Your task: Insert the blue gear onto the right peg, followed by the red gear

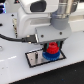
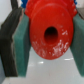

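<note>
Red gear gripped over the blue gear at the plate's right end.

In the exterior view the pincer is closed on the red gear, which sits directly above the blue gear; contact between them cannot be confirmed. The blue gear lies on the grey plate toward the exterior view's right, on the white tabletop. The wrist view shows the fingers pressed against both flanks of the red gear. The peg is hidden.
</note>
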Robot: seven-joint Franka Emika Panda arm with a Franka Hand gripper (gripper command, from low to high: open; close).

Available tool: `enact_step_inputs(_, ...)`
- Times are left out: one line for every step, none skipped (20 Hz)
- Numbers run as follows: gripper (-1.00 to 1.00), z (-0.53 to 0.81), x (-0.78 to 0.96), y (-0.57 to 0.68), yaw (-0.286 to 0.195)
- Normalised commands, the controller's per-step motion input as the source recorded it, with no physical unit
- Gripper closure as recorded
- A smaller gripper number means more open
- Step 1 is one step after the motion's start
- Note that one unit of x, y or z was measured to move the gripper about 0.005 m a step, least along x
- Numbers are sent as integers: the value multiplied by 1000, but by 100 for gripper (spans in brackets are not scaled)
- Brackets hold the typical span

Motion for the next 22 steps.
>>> enact_step_inputs(100, -25, 147, 15, 0)
enact_step_inputs(100, 22, 147, 6, 0)
enact_step_inputs(100, -123, 155, 6, 0)
enact_step_inputs(100, -29, 168, 2, 0)
enact_step_inputs(100, -59, 157, 4, 0)
enact_step_inputs(100, -80, 176, -4, 0)
enact_step_inputs(100, -33, 156, -16, 0)
enact_step_inputs(100, -35, 148, 9, 0)
enact_step_inputs(100, -39, 151, -8, 0)
enact_step_inputs(100, -41, 135, -9, 0)
enact_step_inputs(-100, 194, 32, 22, 0)
enact_step_inputs(100, -24, 75, 16, 0)
enact_step_inputs(-100, 153, 8, 58, 0)
enact_step_inputs(-100, 461, 9, 95, 0)
enact_step_inputs(-100, 350, -4, 72, 0)
enact_step_inputs(-100, 470, -1, 69, 0)
enact_step_inputs(-100, 402, 2, 84, 0)
enact_step_inputs(-100, 488, -10, 96, 0)
enact_step_inputs(-100, 469, -18, 70, 0)
enact_step_inputs(-100, 532, 20, 46, 0)
enact_step_inputs(-100, 685, -23, 85, 0)
enact_step_inputs(-100, 660, -1, 11, 0)
